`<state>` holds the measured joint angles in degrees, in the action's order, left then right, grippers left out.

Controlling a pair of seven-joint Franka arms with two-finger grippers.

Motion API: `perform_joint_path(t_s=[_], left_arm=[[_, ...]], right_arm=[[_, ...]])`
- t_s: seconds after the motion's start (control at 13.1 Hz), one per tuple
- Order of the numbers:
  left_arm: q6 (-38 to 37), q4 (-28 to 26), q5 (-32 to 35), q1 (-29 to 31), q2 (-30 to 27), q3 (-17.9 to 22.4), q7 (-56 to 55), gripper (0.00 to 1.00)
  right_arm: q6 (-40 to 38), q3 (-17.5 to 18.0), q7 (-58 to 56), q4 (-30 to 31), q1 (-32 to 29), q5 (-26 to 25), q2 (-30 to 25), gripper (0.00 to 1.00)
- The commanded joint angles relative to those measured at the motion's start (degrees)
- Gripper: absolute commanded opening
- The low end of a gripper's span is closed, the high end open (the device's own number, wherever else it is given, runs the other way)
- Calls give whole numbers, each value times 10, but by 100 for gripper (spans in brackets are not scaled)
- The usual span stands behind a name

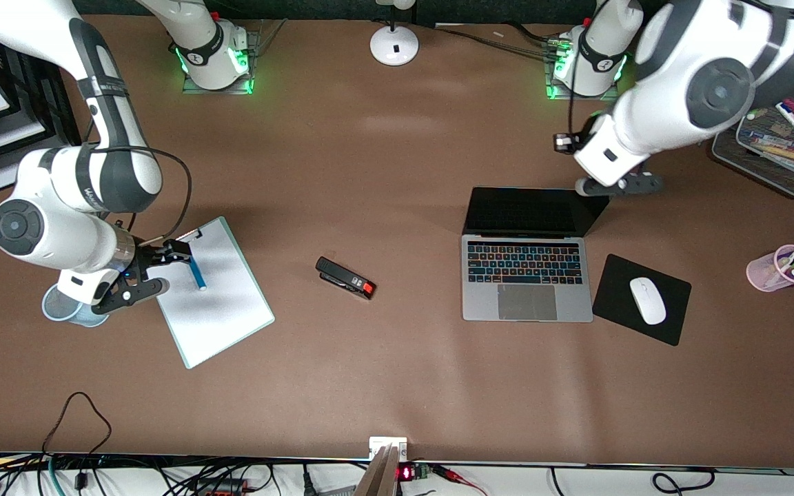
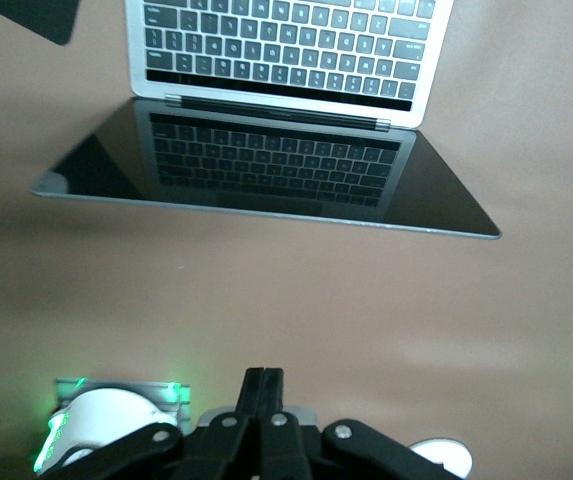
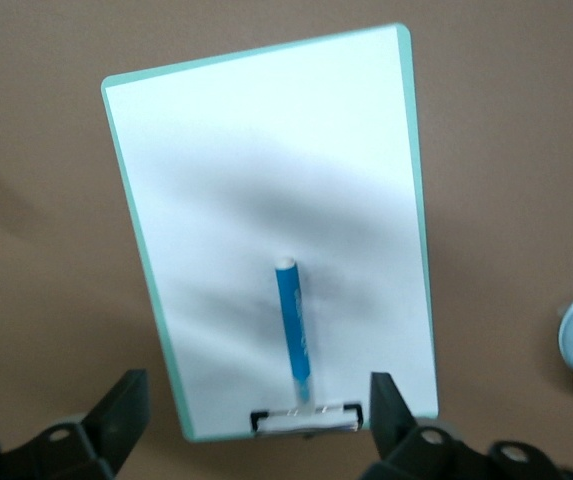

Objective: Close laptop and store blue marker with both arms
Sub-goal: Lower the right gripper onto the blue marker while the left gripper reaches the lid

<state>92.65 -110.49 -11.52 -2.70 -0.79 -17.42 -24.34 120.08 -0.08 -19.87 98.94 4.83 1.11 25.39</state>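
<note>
Blue marker (image 3: 294, 328) lies on the clipboard (image 3: 266, 180), directly under the right gripper (image 3: 256, 420), whose wide-open jaws straddle its long axis; left gripper (image 2: 263, 400) hangs pinched shut, empty, above the laptop (image 1: 526, 275) lid.

The high front camera looks down across the brown bench (image 1: 397, 386), arm bases at twelve o'clock. The left wrist camera shares the open silver-grey laptop (image 2: 286, 60); the right's shares the white clipboard (image 3: 276, 200), close.
</note>
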Motion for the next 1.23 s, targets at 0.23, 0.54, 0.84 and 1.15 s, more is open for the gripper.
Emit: perform_joint_path(t_s=[0.23,0.54,0.84,1.15], left_arm=[[213,-175,-1,12,-61,-66,-4,0],[266,-201,51,36,-33,-70,23,0],[311,-199,106,37,-15,-69,23,0],[373,-192,131,38,18,-68,24,0]], right_arm=[[128,1,-129,78,0,2,12,77],[139,2,-177,75,14,4,46,66],[147,1,-175,74,-3,6,61,60],[147,1,-159,71,-4,7,68,52]])
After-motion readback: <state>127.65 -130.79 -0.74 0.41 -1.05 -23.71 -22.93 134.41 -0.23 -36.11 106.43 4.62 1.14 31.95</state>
